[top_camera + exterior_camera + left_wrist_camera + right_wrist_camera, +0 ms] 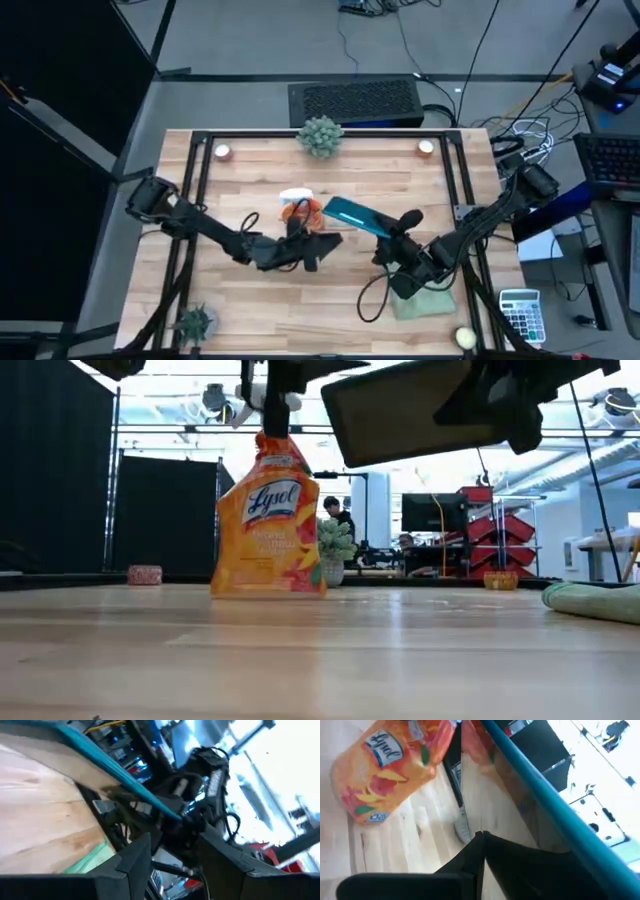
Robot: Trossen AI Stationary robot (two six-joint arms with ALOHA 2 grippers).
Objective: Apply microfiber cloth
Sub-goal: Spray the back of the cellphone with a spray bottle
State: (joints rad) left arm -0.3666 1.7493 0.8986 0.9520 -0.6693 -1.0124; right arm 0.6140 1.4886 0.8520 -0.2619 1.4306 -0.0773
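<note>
a pale wooden table (250, 290) is sitting in a bright workshop, with a person working at screens far behind. the right gripper (388, 236) is pinching a teal-edged tablet (352, 214) and holding it tilted above the wood. the left gripper (312, 243) is hanging in front of the orange spray bottle (268, 520); its fingers are open, not closing on it. the cloth (423, 300) is lying untouched beneath the right gripper, a soft sage-green heap, rumpled and flat. wiping is, by my judgement, not yet beginning.
</note>
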